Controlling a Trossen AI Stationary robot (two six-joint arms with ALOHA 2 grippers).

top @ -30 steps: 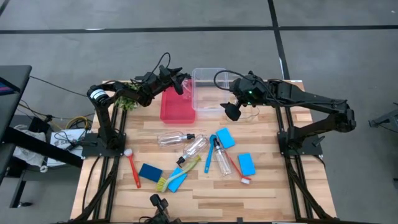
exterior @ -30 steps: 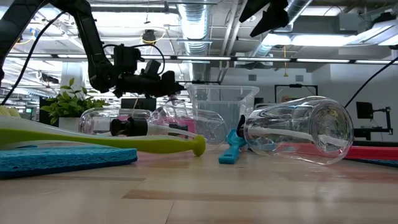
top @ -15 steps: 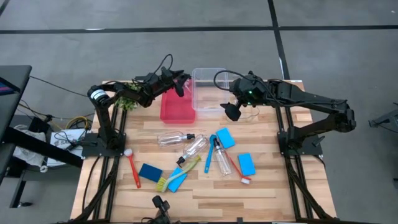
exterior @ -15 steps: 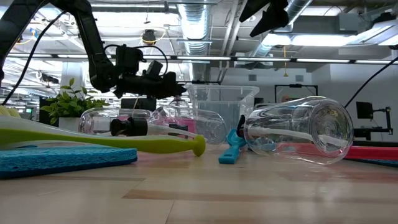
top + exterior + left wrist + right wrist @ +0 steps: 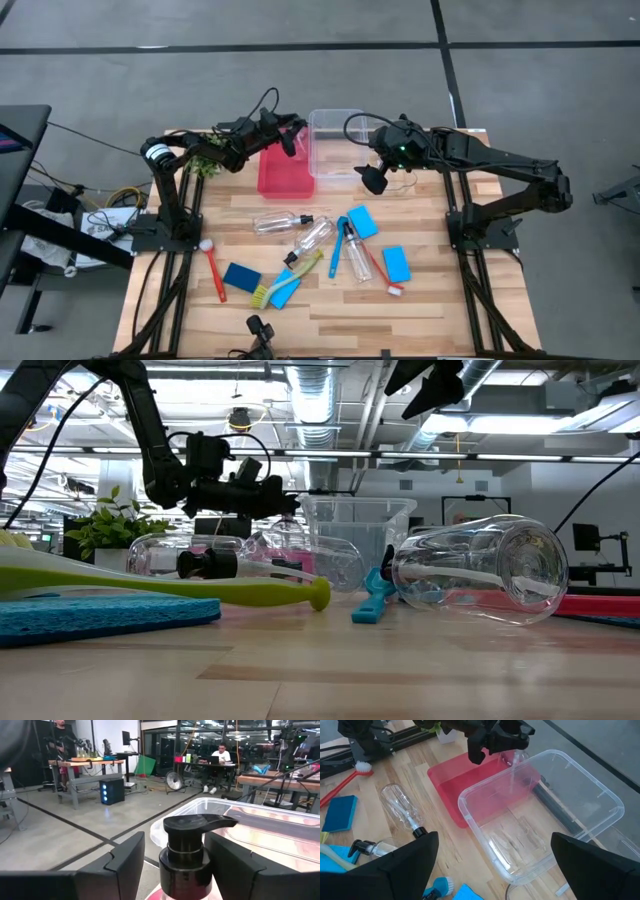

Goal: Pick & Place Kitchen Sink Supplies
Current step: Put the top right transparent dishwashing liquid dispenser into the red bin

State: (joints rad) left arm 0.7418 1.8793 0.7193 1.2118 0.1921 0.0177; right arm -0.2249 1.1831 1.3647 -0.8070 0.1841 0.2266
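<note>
My left gripper hovers above the far end of the red tray, open around a clear bottle whose black pump cap stands up between the fingers. My right gripper hangs open above the near rim of the clear bin, touching nothing. Three more clear bottles lie on their sides on the table. Blue sponges lie flat. A red brush, a yellow-green brush and a blue brush lie among them. My left gripper is open around the bottle's black collar, one finger on each side, not pinching it. The fingers come in level from the table's left. The bottle stands upright, its clear body below the fingers in the tray.
A leafy plant stands at the table's far left behind the left arm. A second red-handled brush lies by the right sponge. The supplies crowd the table's middle; bare wood shows along the near edge.
My left gripper, open around the bottle, has crept slightly toward the clear bin. The right arm has kept still.
</note>
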